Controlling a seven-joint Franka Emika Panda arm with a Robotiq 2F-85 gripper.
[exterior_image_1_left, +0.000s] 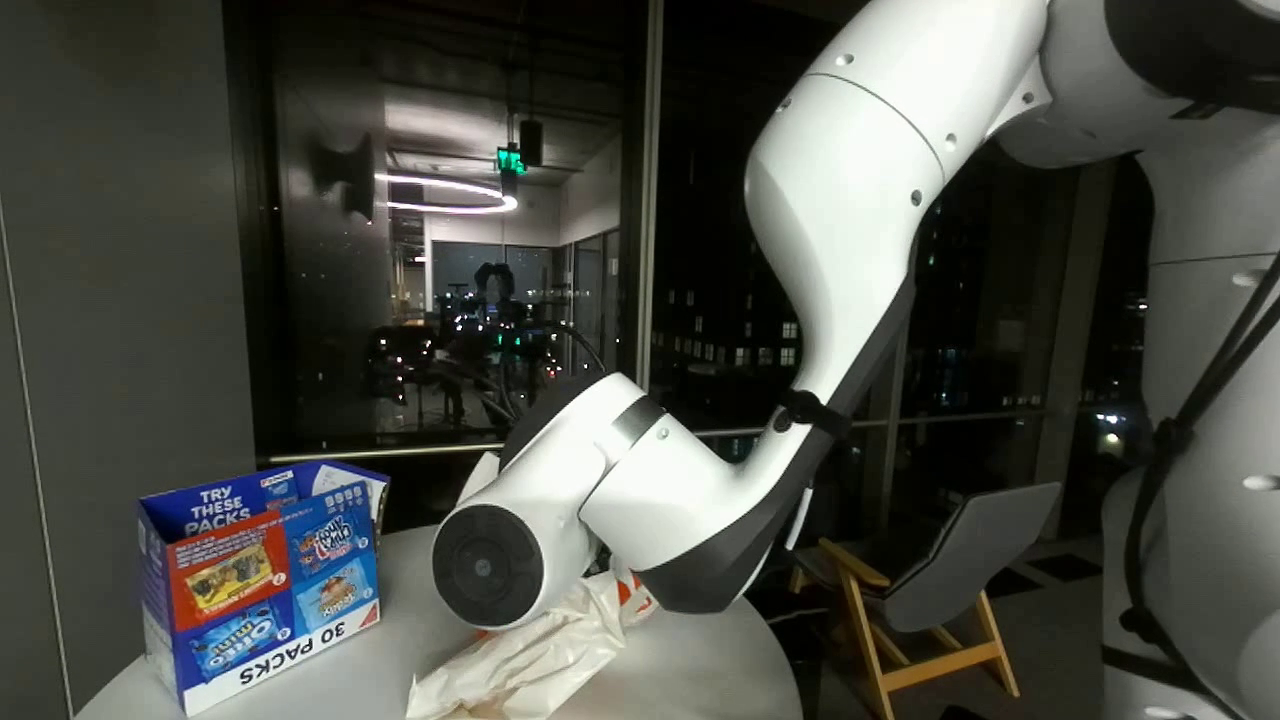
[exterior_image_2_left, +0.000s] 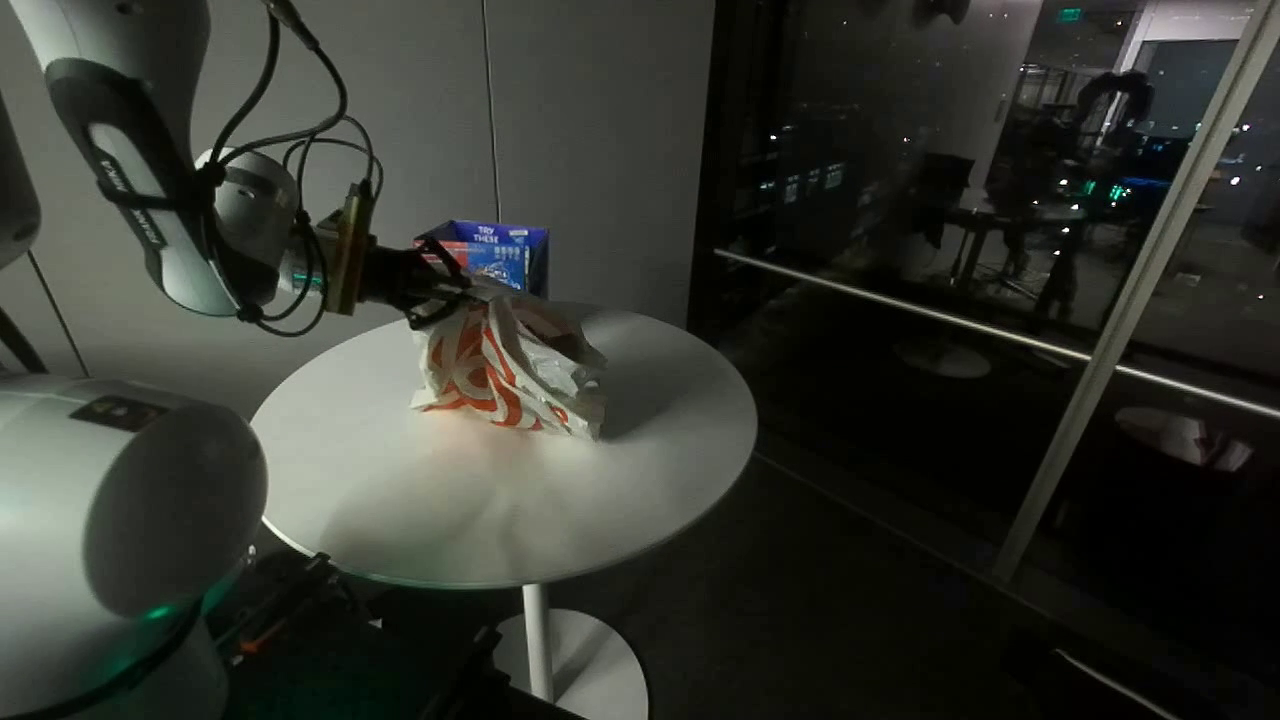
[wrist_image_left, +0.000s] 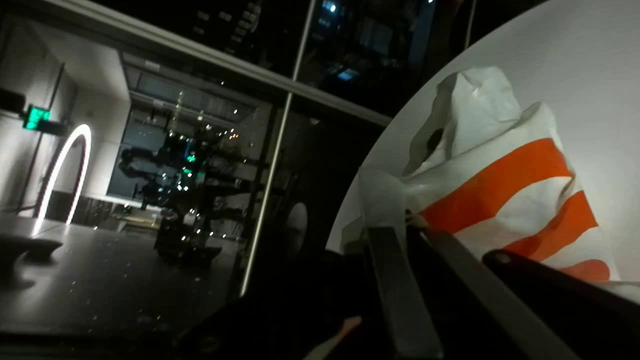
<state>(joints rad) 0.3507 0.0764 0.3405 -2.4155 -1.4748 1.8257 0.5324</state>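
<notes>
A crumpled white bag with orange-red print (exterior_image_2_left: 520, 370) lies on the round white table (exterior_image_2_left: 450, 530); it also shows in an exterior view (exterior_image_1_left: 540, 655) and in the wrist view (wrist_image_left: 515, 200). My gripper (exterior_image_2_left: 462, 285) is at the top edge of the bag, its fingers drawn close together on the bag's material. In the wrist view the fingertips (wrist_image_left: 405, 232) have a fold of the bag at them; the dark space between the fingers is hard to see. The gripper is hidden behind the arm's wrist in an exterior view where the bag is near.
A blue and red snack carton, open at the top (exterior_image_1_left: 270, 590), stands on the table near the wall; it also shows behind the gripper (exterior_image_2_left: 500, 262). A grey chair with wooden legs (exterior_image_1_left: 960, 560) stands beyond the table. Dark windows with a rail (exterior_image_2_left: 900, 305) border the room.
</notes>
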